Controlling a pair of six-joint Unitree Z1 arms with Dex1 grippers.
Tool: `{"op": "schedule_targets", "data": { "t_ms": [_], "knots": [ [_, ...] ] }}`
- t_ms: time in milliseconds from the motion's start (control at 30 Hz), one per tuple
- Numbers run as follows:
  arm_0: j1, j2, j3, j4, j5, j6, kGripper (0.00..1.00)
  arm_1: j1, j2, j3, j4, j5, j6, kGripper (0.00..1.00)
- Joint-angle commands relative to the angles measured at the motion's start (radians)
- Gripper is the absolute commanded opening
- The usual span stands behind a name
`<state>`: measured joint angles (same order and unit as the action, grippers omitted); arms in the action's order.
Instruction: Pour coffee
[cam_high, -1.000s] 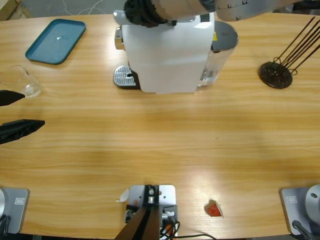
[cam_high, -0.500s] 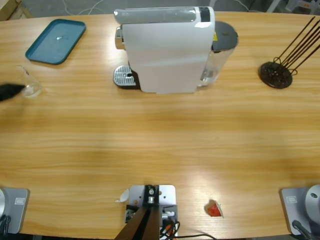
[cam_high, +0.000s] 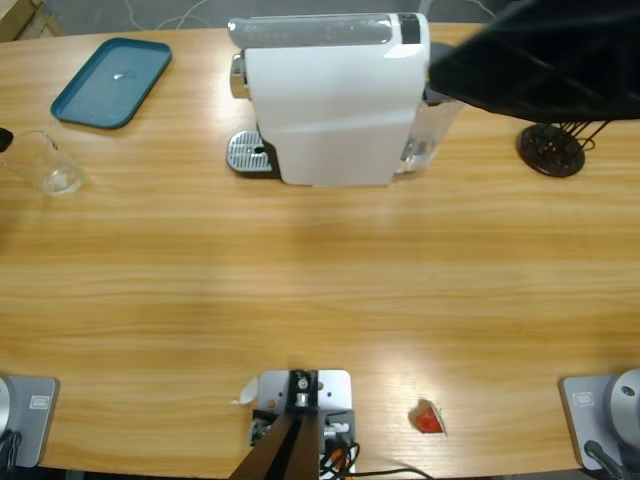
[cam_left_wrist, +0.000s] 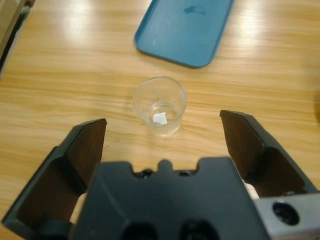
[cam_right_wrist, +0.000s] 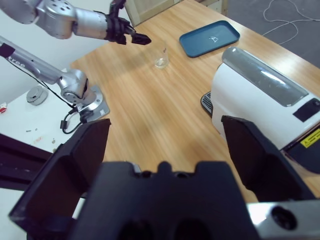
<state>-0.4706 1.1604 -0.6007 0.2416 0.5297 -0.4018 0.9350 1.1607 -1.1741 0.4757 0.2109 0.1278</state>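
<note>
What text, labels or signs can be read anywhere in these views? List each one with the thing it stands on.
No text can be read in any view.
Yellow label with black print on the side of the white coffee machine: too small to read.
Black panel on the machine's top: no legible marking.
Blue tray: a small pale mark, not readable as text.
Clear glass: no print.

Clear glass cup; glossy blue plastic tray; varnished wood table; glossy white coffee machine.

blue tray at far left corner, black rack right, red scrap near edge
</note>
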Motion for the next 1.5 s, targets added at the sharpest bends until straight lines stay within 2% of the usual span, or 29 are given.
{"op": "schedule_targets", "data": {
  "t_ms": [33,200,400,567,900,1133,1267,1500],
  "knots": [
    [0.072,0.200,0.115,-0.164,0.026,-0.061,0.993,0.011,-0.024,0.116,-0.075,-0.018,0.068,1.000],
    [0.115,0.309,0.125,-0.273,0.026,-0.060,0.977,0.011,-0.011,0.156,-0.115,-0.032,0.091,1.000],
    [0.137,0.367,0.148,-0.411,0.011,0.011,0.977,0.011,-0.001,0.183,-0.154,-0.040,0.110,1.000],
    [0.136,0.362,0.162,-0.430,0.007,0.011,0.964,0.011,0.019,0.182,-0.175,-0.039,0.112,1.000],
    [0.155,0.054,0.171,-0.401,-0.031,0.105,0.964,0.011,0.045,0.196,-0.222,-0.043,0.112,1.000],
    [0.245,0.115,0.213,-0.401,-0.249,0.122,0.964,0.011,0.067,0.236,-0.278,-0.045,0.119,1.000],
    [0.265,0.151,0.211,-0.407,-0.290,0.129,0.964,0.011,0.090,0.268,-0.336,-0.044,0.129,1.000],
    [0.307,0.194,0.209,-0.412,-0.284,0.158,0.964,0.011,0.100,0.331,-0.407,-0.044,0.147,1.000]
  ]
}}
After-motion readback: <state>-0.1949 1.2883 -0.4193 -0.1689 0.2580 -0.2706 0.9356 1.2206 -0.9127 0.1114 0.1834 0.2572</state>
